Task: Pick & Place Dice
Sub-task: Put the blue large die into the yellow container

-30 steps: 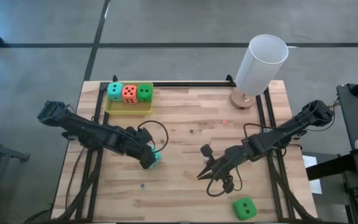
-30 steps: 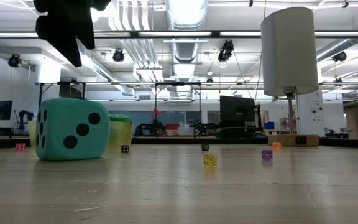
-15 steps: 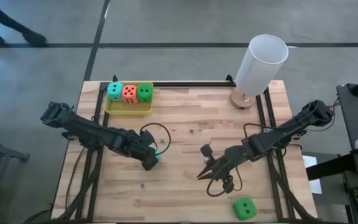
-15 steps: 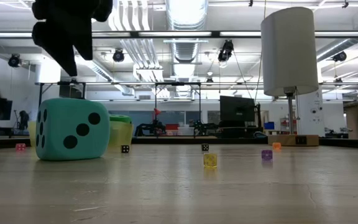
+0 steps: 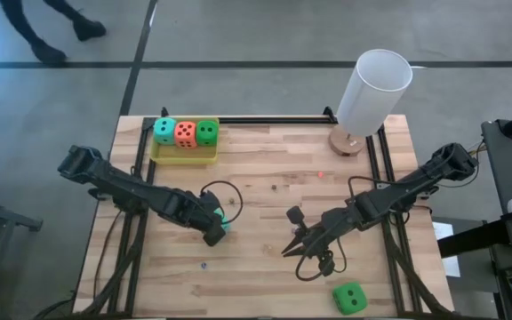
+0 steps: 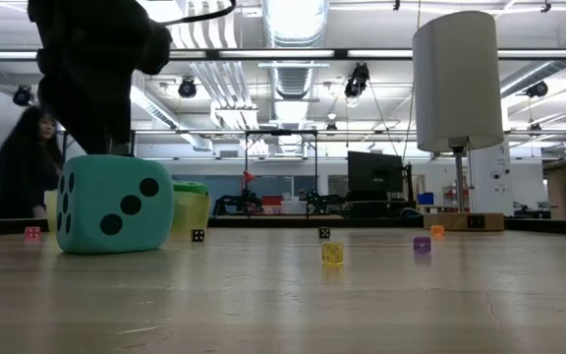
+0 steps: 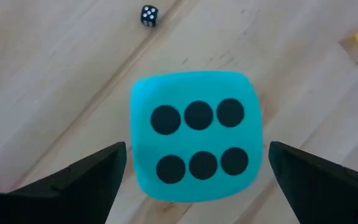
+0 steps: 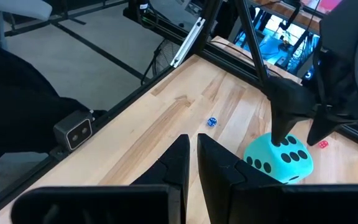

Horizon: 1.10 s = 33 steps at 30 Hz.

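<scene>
my left gripper (image 7: 194, 171) hangs directly over a teal die (image 7: 195, 144) that sits on the wooden table (image 5: 265, 178), a little toward my left of its middle. my jaws are spread wide, wider than the die, one finger on each side of it, and they hold nothing; the six-pip face looks straight up between them. in the low view the die (image 6: 114, 203) rests flat on the table with my gripper (image 6: 88, 74) close above its top, whether touching i cannot tell. a tiny black die (image 7: 148, 14) lies on the wood near it.

my right gripper (image 5: 288, 250) waits high over the table toward the near right, its fingers drawn nearly together with only a thin gap and nothing between them.

at the far left edge the yellow tray (image 5: 183, 153) holds three dice in a row: a teal die (image 5: 164, 131), an orange-red die (image 5: 185, 133) and a green die (image 5: 206, 132), side by side. another green die (image 5: 349, 297) sits alone on the near right corner, well apart from my right gripper. a white cylinder on a stand (image 5: 372, 92) stands at the far right.
</scene>
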Motion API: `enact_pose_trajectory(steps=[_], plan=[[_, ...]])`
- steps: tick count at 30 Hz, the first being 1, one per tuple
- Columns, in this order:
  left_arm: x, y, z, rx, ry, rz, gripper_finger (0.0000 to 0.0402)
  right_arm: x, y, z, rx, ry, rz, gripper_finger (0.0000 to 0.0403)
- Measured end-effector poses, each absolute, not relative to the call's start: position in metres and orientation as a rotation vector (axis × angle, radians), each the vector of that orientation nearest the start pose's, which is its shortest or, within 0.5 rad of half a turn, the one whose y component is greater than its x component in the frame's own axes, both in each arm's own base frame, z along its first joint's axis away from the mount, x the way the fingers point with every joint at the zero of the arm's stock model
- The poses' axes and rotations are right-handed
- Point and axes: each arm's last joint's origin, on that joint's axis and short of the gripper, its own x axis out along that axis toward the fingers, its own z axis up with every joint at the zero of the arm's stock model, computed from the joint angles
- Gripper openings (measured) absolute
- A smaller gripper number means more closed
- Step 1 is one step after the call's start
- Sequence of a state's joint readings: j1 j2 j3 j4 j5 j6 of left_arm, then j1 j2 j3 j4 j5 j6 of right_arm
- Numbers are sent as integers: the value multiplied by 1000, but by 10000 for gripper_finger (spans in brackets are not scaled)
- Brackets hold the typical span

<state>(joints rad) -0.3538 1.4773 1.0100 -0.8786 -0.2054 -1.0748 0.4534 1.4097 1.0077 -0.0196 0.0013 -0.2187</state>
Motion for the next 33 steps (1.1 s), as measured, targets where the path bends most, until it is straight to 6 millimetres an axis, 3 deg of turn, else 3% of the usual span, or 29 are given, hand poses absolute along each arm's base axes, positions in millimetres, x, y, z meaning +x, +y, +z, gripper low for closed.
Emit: enact_pose_trajectory(steps=[18,33], plan=[[261,-87,207,-514,1201,585,400,283,138,284,-308,365,490,28],[265,-88,213,-498,1217,557,400,283,138,284,-308,365,489,28]])
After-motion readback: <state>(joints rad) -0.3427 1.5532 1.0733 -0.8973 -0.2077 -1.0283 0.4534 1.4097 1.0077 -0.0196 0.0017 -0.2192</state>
